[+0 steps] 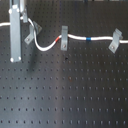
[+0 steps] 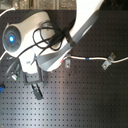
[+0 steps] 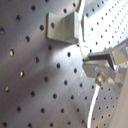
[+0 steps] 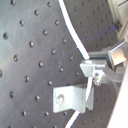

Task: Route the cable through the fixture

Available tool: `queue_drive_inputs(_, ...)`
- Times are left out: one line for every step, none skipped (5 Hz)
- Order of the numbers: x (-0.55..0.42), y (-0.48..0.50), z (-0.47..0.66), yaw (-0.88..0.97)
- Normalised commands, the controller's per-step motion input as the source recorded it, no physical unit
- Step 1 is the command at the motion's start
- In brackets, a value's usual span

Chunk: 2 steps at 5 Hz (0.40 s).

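One white cable [image 1: 75,37] lies across the dark perforated bench [image 1: 65,95] in the first exterior view. It passes the middle bracket [image 1: 64,40], where its red-orange band [image 1: 58,38] sits, and goes on past the blue band [image 1: 88,38] to the bracket at the first exterior view's right [image 1: 116,41]. Before the middle bracket it sags in a loose loop from the bracket at the first exterior view's left [image 1: 31,33]. It looks light, thin and soft, so I judge it bends easily and is best pinched close to a bracket. The tool [image 4: 92,65] appears closed on the cable just beside a bracket [image 4: 72,97] in the second wrist view.
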Motion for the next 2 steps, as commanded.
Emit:
queue_drive_inputs(-0.479,-0.077,0.46,0.09)
queue_drive_inputs(-0.391,-0.080,0.31,0.12)
